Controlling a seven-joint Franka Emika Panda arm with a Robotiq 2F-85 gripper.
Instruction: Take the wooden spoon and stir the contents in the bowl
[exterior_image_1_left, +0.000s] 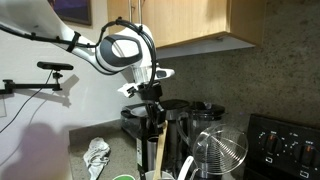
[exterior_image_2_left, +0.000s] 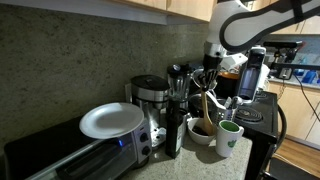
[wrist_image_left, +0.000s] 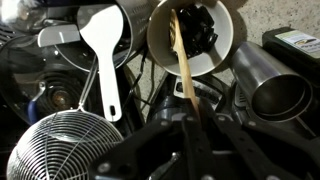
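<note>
Observation 1: I have the end effector (wrist_image_left: 188, 120) closed on the handle of the long pale wooden spoon (wrist_image_left: 182, 62). In the wrist view the handle passes between the fingers and runs straight out ahead of them. I see the same grip in both exterior views, with the end effector (exterior_image_1_left: 152, 100) pointing down and the spoon (exterior_image_1_left: 153, 148) hanging below it.

Observation 2: The spoon's oval head is inside the round white bowl (wrist_image_left: 222, 50), directly ahead of the end effector in the wrist view. It rests in the dark contents (wrist_image_left: 200, 28). In an exterior view the bowl (exterior_image_2_left: 203, 135) sits on the table (exterior_image_2_left: 195, 166), just below the end effector (exterior_image_2_left: 206, 84), and the spoon (exterior_image_2_left: 202, 108) leans down into it.

Observation 3: In the wrist view a white plastic paddle-shaped spatula (wrist_image_left: 104, 55) lies to one side of the spoon. A round wire-mesh basket (wrist_image_left: 58, 148) lies nearer the end effector on that same side. On the opposite side is a brushed steel cylinder (wrist_image_left: 278, 92).

Observation 4: In an exterior view a white and green cup (exterior_image_2_left: 230, 138) stands just beside the bowl. A black coffee maker (exterior_image_2_left: 150, 97) and a white round plate (exterior_image_2_left: 110, 121) on a toaster oven (exterior_image_2_left: 70, 158) stand further off.

Observation 5: A crumpled white cloth (exterior_image_1_left: 97, 153) lies on the table well apart from the end effector.
</note>
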